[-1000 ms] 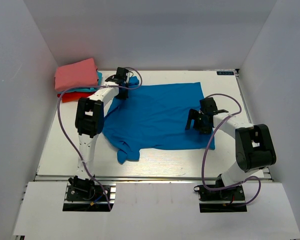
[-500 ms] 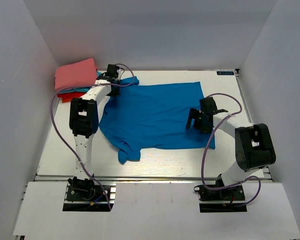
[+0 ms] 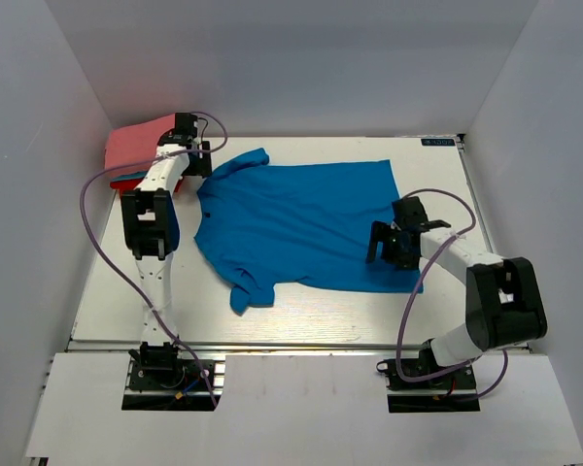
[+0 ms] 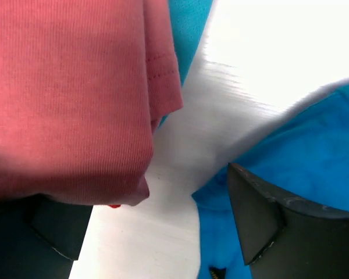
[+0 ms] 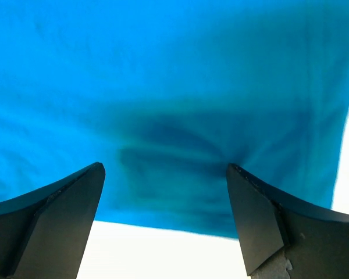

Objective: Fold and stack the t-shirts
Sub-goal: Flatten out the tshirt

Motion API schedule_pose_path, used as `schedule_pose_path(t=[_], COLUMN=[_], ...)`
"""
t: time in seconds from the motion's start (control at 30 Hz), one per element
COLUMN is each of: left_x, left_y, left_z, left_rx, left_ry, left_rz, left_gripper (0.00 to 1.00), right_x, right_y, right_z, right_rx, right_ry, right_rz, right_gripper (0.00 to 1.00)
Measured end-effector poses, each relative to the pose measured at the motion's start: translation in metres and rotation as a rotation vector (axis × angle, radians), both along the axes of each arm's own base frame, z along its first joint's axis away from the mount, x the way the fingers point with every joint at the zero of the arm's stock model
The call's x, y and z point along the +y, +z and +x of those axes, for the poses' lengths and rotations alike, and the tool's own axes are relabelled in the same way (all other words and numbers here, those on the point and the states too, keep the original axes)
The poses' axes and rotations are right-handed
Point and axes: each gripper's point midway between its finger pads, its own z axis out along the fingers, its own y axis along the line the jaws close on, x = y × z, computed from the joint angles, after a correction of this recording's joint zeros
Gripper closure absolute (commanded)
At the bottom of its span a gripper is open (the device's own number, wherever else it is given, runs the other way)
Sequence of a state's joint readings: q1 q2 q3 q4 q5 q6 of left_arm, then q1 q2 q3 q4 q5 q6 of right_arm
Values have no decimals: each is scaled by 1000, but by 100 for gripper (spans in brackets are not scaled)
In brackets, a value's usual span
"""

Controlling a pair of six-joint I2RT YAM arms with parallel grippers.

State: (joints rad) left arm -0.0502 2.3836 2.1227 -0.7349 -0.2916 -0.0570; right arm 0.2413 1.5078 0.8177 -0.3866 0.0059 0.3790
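The royal-blue t-shirt [image 3: 301, 221] lies spread flat on the table, one sleeve reaching toward the far left. At the back left sits the pile of folded t-shirts, salmon-pink [image 3: 136, 144] on top and red [image 3: 126, 184] underneath. A teal edge [image 4: 189, 29] shows in the left wrist view. My left gripper [image 3: 192, 148] hangs open between the pile and the blue sleeve [image 4: 302, 157], holding nothing. The salmon-pink shirt [image 4: 75, 99] hides part of one finger. My right gripper [image 3: 389, 245] is open just above the blue shirt's right hem [image 5: 174, 87], its fingertips both inside the cloth edge.
White walls close in the table [image 3: 447, 175] at the back and both sides. A metal rail [image 3: 301, 342] runs along the near edge. Bare white tabletop [image 5: 163, 250] shows below the shirt's hem.
My left gripper travelled left toward the pile, pulling the blue sleeve outward, then opened and let it go. The right gripper shifted slightly right and nearer, staying open.
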Motion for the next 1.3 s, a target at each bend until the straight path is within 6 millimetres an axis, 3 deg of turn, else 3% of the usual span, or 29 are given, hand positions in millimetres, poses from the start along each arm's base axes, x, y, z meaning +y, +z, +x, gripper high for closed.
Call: schedule_pose_path(t=[0.1, 0.23, 0.33, 0.47, 0.63, 0.8, 1.03, 1.17, 1.3], left_x=[0, -17, -39, -76, -124, -157, -165, -176, -186], left_y=[-1, -2, 4, 22, 28, 11, -42, -38, -37], left_z=[-4, -13, -24, -25, -24, -23, -3, 18, 40], left_rx=[17, 31, 37, 1, -27, -2, 39, -16, -84], left_ry=[-3, -56, -116, -206, -315, -381, -386, -408, -443], left_rz=[-12, -81, -144, -207, -266, -298, -317, -351, -387], left_gripper=[0, 0, 0, 0, 0, 0, 0, 0, 0], right_x=[-2, 0, 2, 4, 9, 13, 6, -7, -19], right_y=[13, 40, 58, 69, 63, 42, 14, -1, 0], right_z=[-5, 5, 22, 49, 90, 129, 187, 208, 230], right_rx=[-22, -115, -172, -198, -185, -152, -117, -89, -82], right_ry=[15, 31, 37, 23, 6, 0, -13, -42, -72], right_rz=[-2, 12, 13, 2, -15, -25, -53, -61, -47], right_gripper=[10, 10, 10, 10, 10, 10, 10, 10, 10])
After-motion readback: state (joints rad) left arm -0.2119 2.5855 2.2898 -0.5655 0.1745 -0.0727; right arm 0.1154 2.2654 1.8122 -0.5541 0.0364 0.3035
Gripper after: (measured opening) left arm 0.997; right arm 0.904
